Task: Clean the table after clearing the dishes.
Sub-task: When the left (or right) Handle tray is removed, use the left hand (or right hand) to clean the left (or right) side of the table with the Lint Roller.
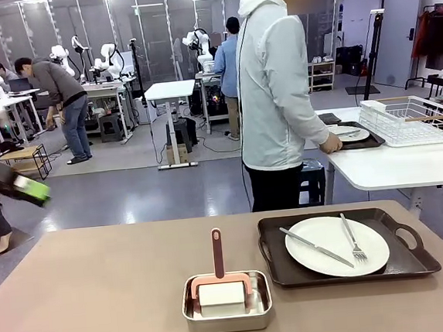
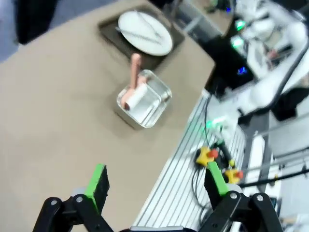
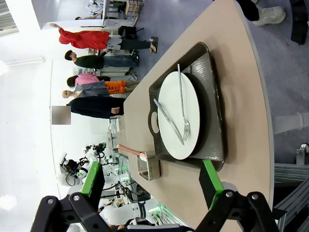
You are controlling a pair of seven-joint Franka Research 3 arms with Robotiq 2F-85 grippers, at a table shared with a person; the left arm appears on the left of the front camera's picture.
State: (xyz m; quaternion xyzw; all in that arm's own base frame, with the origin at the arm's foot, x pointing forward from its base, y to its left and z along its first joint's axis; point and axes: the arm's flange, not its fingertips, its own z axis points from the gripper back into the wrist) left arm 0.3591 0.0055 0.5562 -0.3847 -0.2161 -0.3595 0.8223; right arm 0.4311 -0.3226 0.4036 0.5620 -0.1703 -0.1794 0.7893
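Observation:
On the brown table (image 1: 101, 293) a white plate (image 1: 337, 246) with a knife and fork lies on a dark tray (image 1: 404, 255) at the right. A second plate (image 1: 349, 133) on its own tray rests on the white side table, with the person's hand (image 1: 331, 145) at it. My left gripper (image 1: 36, 190) hangs blurred at the far left, high off the table; the left wrist view shows the left gripper (image 2: 157, 181) open and empty above the table's near edge. My right gripper (image 3: 152, 179) is open and empty, short of the plate (image 3: 179, 116) and tray (image 3: 212, 77).
A small steel pan (image 1: 226, 304) holding a white roller with a pink handle (image 1: 217, 252) stands front centre, left of the tray. The pan (image 2: 145, 99) also lies below the left gripper's view. A wire rack (image 1: 411, 118) sits on the white side table. The person stands at the far edge.

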